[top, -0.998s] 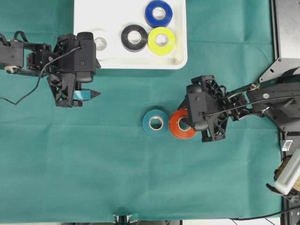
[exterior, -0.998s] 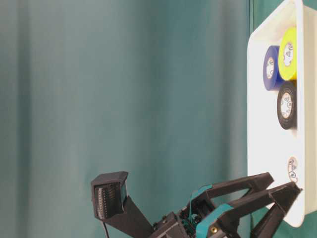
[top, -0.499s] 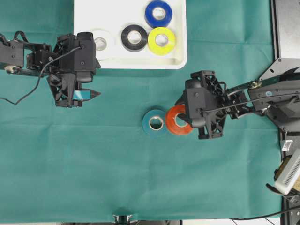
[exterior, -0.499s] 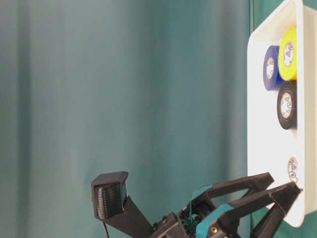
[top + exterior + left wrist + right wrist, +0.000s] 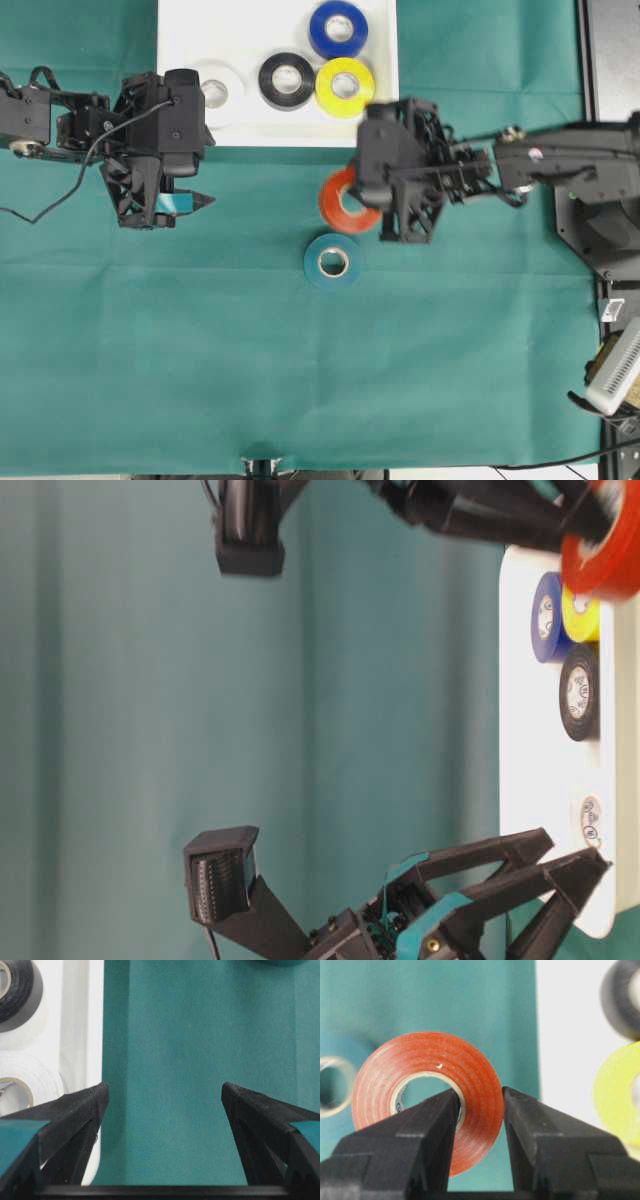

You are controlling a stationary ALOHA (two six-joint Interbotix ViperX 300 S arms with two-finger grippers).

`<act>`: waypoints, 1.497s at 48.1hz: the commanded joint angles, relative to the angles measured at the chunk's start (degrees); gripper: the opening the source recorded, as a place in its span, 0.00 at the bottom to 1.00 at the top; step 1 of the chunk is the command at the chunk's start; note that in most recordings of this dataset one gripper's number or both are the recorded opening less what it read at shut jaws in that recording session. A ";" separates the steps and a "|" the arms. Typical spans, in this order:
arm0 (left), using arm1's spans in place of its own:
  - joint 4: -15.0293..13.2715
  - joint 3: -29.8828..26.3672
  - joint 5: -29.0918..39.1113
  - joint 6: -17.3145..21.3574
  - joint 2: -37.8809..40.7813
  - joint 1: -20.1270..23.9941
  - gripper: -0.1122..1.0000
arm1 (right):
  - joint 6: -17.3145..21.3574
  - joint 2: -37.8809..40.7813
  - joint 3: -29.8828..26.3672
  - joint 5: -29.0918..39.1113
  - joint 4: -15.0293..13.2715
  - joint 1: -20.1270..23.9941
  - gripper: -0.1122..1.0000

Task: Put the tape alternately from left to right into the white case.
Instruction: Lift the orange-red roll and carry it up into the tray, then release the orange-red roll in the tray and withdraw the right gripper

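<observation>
Lifted off the cloth and carried toward the white case (image 5: 390, 128): orange-red roll (image 5: 340, 202), pinched through its wall by right gripper (image 5: 362, 206).
Left gripper (image 5: 196, 202) spread wide, empty. 4 rolls in; teal roll (image 5: 332, 262) waiting on cloth.

Left end effector (image 5: 190, 203) hangs slanted downward with jaws spread wide and nothing between them, arm reaching in from the left edge; right end effector (image 5: 352, 205) is clamped on the wall of the orange-red roll (image 5: 340, 200), lifted.
</observation>
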 commanded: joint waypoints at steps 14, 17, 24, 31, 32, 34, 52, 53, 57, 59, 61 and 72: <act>-0.09 -0.53 -0.26 0.18 -0.62 -0.35 0.99 | -0.18 3.52 -6.42 -0.44 -5.36 -7.82 0.11; -0.09 -0.44 -0.26 0.18 -0.70 -0.35 0.99 | -0.18 4.39 -7.38 -0.44 -6.15 -9.05 0.11; -0.09 -0.53 -0.26 0.18 -0.70 -0.35 0.99 | -0.18 6.50 -9.93 -0.53 -8.44 -12.39 0.11; -0.09 -0.44 -0.26 0.18 -0.62 -0.35 0.99 | -0.09 8.96 -12.83 -0.97 -10.46 -15.64 0.11; -0.09 -0.44 -0.26 0.18 -0.62 -0.35 0.99 | -0.09 9.40 -13.45 -1.14 -10.81 -16.35 0.11; 0.00 -0.44 -0.26 0.18 -0.62 -0.35 0.99 | -0.18 10.11 -14.33 -1.41 -11.16 -17.23 0.11; -0.09 -0.35 -0.35 0.18 -0.70 -0.62 0.99 | -0.35 15.03 -19.42 -5.27 -12.48 -23.29 0.11; -0.09 -0.35 -0.26 0.18 -0.62 -0.62 0.99 | -0.35 15.47 -19.78 -5.71 -12.57 -23.73 0.11; -0.09 -0.35 -0.35 0.18 -0.62 -0.62 0.99 | -0.35 16.17 -20.39 -6.68 -12.57 -24.79 0.11; -0.09 -0.35 -0.35 0.18 -0.62 -0.62 0.99 | -0.35 16.52 -20.65 -6.94 -12.57 -25.31 0.11; -0.09 -0.35 -0.26 0.18 -0.62 -0.62 0.99 | -0.35 16.79 -20.83 -7.21 -12.57 -25.84 0.11; -0.09 -0.35 -0.35 0.18 -0.62 -0.62 0.99 | -0.44 17.75 -21.27 -7.47 -12.66 -27.16 0.11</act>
